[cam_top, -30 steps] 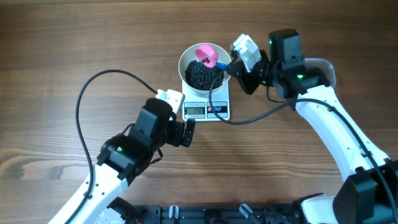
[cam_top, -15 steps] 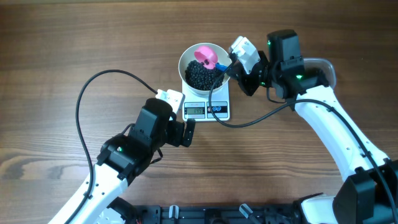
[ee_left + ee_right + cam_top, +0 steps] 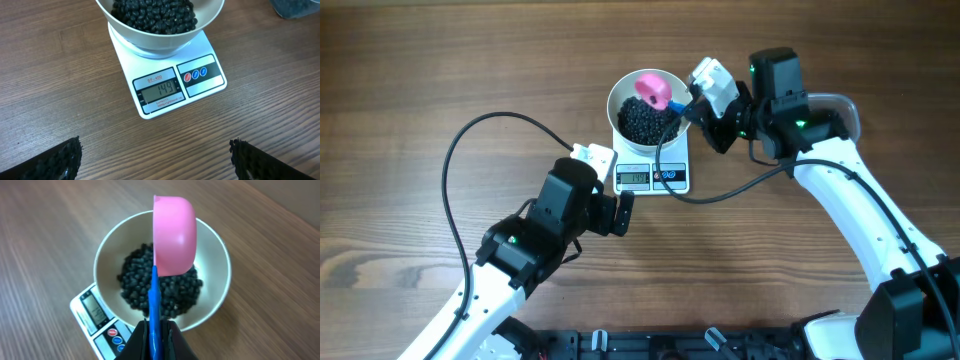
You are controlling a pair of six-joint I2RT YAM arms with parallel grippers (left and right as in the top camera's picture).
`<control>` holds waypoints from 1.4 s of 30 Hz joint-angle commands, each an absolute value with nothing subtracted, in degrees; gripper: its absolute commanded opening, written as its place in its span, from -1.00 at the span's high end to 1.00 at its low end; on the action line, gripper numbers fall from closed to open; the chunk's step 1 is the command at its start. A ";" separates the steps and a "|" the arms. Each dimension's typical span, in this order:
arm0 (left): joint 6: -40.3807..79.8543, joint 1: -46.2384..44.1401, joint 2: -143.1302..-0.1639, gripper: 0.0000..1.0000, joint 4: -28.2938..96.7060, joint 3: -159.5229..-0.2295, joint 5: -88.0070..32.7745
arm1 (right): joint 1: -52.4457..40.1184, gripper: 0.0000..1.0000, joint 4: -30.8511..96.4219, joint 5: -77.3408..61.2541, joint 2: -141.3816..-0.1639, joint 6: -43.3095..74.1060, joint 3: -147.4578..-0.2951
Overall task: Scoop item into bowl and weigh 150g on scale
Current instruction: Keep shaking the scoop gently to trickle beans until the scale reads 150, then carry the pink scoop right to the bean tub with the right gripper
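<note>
The scale [image 3: 170, 75], labelled SF-400, reads about 149 and carries the bowl [image 3: 160, 42] of beans [image 3: 152, 15]. The right gripper [image 3: 152, 330] pinches the pink scoop [image 3: 172, 235] by its blue handle above the bowl. The left gripper [image 3: 157, 160] stands spread over the table [image 3: 50, 100], near the scale's front edge.

Pink scoop [image 3: 652, 90] over bowl [image 3: 618, 96] w/ beans [image 3: 640, 122]

White arms [image 3: 850, 200], black joints [image 3: 563, 200], black cables [image 3: 445, 185].

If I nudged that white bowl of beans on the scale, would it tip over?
Probably slide, not tip: the bowl looks wide, and the beans sit low inside. Glossy bowl on smooth scale likely grips little. The scale is no wider than it, so a firm push might carry it off.
</note>
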State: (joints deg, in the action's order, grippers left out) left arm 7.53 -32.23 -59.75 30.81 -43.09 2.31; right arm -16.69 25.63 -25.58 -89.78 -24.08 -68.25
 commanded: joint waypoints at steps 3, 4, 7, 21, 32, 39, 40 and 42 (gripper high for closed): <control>6.42 -31.99 -59.81 -1.00 30.70 -42.96 3.05 | -16.86 0.91 25.54 -24.71 -89.03 -20.82 -68.38; 6.42 -31.99 -59.81 -1.00 30.70 -42.96 3.07 | -16.86 0.92 25.52 -24.86 -89.03 -20.21 -68.38; 6.42 -31.97 -59.81 -1.00 30.70 -42.96 3.05 | -16.86 0.92 25.56 -25.89 -89.03 -18.96 -68.38; 6.42 -31.99 -59.81 -1.00 30.70 -42.96 3.05 | -16.86 0.91 25.56 -26.26 -89.03 -17.54 -68.38; 6.42 -31.99 -59.81 -1.00 30.70 -42.96 3.05 | -16.86 0.91 25.54 -26.68 -89.03 -17.58 -68.38; 6.42 -31.99 -59.81 -1.00 30.70 -42.96 3.05 | -16.86 0.92 25.32 -27.11 -89.03 -15.49 -68.38; 6.42 -31.97 -59.81 -1.00 30.70 -42.96 3.05 | -16.86 0.92 25.26 -27.11 -89.03 -13.93 -68.38; 6.42 -31.97 -59.81 -1.00 30.70 -42.96 3.05 | -16.86 0.91 25.02 -27.14 -89.03 -10.70 -68.38</control>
State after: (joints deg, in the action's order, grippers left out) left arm 7.55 -32.23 -59.75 30.81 -43.09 2.31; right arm -16.69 25.61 -25.52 -89.78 -16.27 -68.25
